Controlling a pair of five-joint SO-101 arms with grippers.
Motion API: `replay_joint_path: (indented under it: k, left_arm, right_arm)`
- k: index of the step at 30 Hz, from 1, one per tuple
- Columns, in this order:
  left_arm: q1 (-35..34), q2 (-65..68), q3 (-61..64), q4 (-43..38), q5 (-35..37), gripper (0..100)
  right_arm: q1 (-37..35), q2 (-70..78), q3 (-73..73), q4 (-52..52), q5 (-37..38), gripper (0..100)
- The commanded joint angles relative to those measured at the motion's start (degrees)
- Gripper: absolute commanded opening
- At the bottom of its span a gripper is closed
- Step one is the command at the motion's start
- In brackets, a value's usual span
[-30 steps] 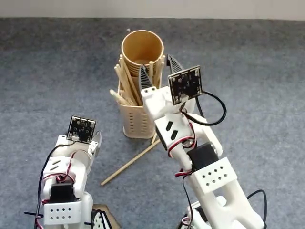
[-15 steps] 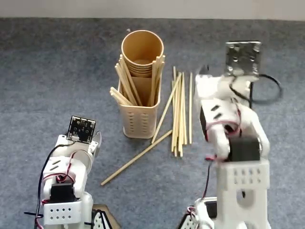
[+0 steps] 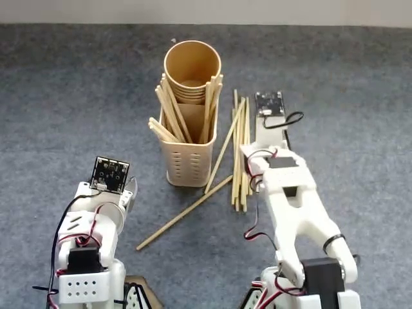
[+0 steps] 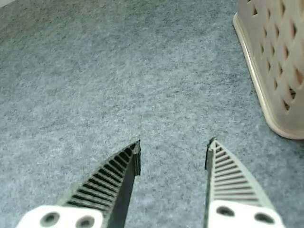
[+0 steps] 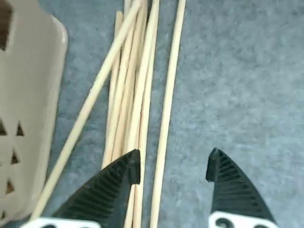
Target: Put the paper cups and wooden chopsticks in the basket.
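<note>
Beige plastic forms the basket, which stands upright on the grey, carpet-like counter. A stack of paper cups sits inside the basket at its far end from the arms, rims rising above the basket's edge. Several wooden chopsticks lean in the basket beside and in front of the cups. A loose bundle of chopsticks lies flat on the counter just beside the basket, on the right arm's side. A single chopstick lies slanted near the basket's foot, on the side toward the arms. The right claw hovers over the loose bundle beside the basket, its jaws apart and gripping nothing. The left claw sits low over bare counter near the basket's opposite side, jaws likewise spread and empty.
</note>
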Motion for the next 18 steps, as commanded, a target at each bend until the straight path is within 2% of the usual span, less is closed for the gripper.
replay_joint_path:
  k: [1, 10, 18]
  left_arm:
    - [0.2, -0.4, 1.1, 0.1, -0.4, 25]
    - [0.2, -0.4, 1.1, 0.1, -0.4, 25]
    - [0.2, -0.4, 1.1, 0.2, -0.4, 25]
  right_arm:
    - [-0.5, 1.1, -0.1, -3.9, -0.5, 22.7]
    - [-0.4, 12.4, -0.9, -4.4, 3.4, 22.7]
    - [-0.5, 13.7, -3.6, -4.2, 3.4, 22.7]
